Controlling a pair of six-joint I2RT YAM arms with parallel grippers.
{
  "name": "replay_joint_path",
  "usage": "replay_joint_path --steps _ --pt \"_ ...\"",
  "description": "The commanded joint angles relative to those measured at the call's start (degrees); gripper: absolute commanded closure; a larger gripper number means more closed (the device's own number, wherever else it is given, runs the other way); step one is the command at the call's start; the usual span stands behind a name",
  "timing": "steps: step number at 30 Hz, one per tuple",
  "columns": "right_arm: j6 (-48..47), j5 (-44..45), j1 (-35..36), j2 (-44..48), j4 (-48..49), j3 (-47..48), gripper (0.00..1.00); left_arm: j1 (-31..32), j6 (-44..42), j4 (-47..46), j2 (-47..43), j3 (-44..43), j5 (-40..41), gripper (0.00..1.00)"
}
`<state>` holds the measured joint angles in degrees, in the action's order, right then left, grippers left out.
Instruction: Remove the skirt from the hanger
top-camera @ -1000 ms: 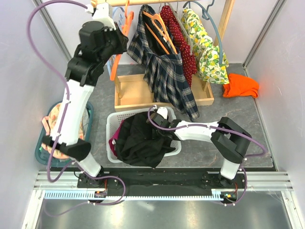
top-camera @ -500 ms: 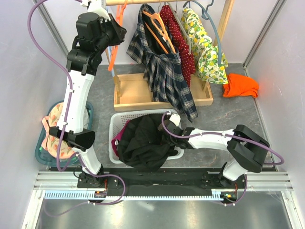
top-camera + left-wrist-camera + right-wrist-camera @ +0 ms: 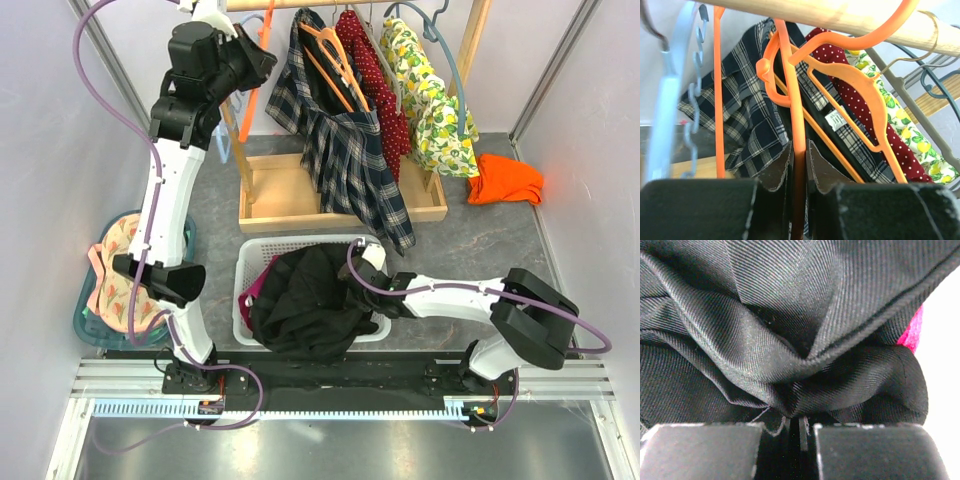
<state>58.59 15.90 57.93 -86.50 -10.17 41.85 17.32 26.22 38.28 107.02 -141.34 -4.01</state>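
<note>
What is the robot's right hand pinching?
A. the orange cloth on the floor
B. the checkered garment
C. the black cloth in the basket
C: the right gripper is shut on a fold of the black garment in the white basket, while the left gripper is shut on the red-orange hanger up at the rail.

Grey table (image 3: pixel 480 252): white basket (image 3: pixel 290 242), orange cloth (image 3: pixel 505 180)

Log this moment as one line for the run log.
left gripper shut on bright orange hanger | right gripper shut on black garment over basket | checkered garment on pale hanger, untouched
</note>
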Motion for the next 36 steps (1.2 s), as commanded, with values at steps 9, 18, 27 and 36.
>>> replay_joint_path --steps 9,18,27,36 --pt "0.04 0.71 1.22 1.86 -14.08 -2.12 1.0 -6.24 9.81 -4.71 4.25 -3.25 -8.63 0.98" --pt "-1.28 10.79 1.22 5.46 -23.2 5.07 0.87 -11.08 12.98 -3.65 1.79 2.03 -17.42 0.49" --pt "-6.2 20.04 1.22 7.13 -32.09 18.17 0.31 -11.08 12.72 -5.32 -3.83 4.57 -22.53 0.0" --pt "-10.85 26.37 1.22 8.8 -39.57 29.94 0.18 -11.08 9.56 -8.22 -11.82 8.89 -22.62 0.01"
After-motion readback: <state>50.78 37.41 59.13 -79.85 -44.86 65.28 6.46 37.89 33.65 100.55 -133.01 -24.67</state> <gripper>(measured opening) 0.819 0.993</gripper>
